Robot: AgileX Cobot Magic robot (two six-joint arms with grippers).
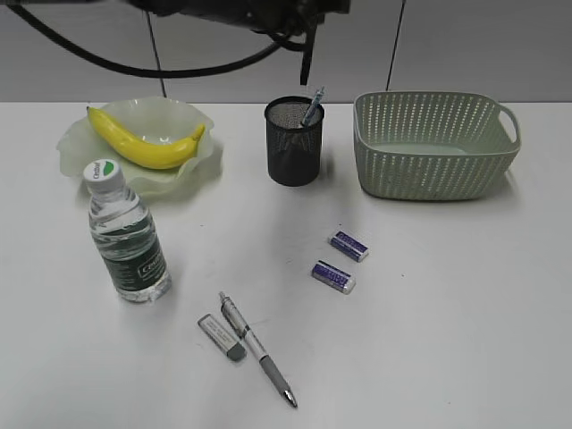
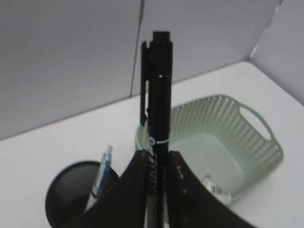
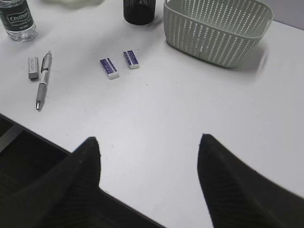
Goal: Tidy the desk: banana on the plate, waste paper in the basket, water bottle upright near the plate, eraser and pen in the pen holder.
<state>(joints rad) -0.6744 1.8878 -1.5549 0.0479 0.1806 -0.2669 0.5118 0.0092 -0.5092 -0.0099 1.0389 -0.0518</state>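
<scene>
The tabletop [image 1: 465, 295] is carrying everything, and some of it is already looking sorted. The basket [image 1: 435, 147] is standing at the back right, near the pen holder, probably so scraps can be dropped in from above. The plate [image 1: 76, 147] is sitting at the back left with the banana [image 1: 147, 143] lying across it, and the water bottle [image 1: 125, 237] is standing upright just in front of the plate, which is where the task wants it. The pen holder [image 1: 293, 143] is standing between plate and basket with one pen [image 1: 313, 107] leaning inside.

The left gripper [image 2: 155, 178] is hanging above the pen holder with its jaws pinching a black marker [image 2: 159, 95] upright, likely lined up for a drop into the cup. The right gripper [image 3: 148, 159] is waiting over the near tabletop with jaws spread and empty.

A silver pen [image 1: 257, 350], a small white-and-grey stick [image 1: 222, 338] just beside it, and two erasers [image 1: 340, 261] are lying apart on the tabletop, not yet put away.

The left wrist view is showing a small crumpled scrap [image 2: 213, 186] inside the basket, likely the waste paper; the exterior view is hiding it behind the basket wall. The exterior view is showing only a dark sliver of the marker below the arm.
</scene>
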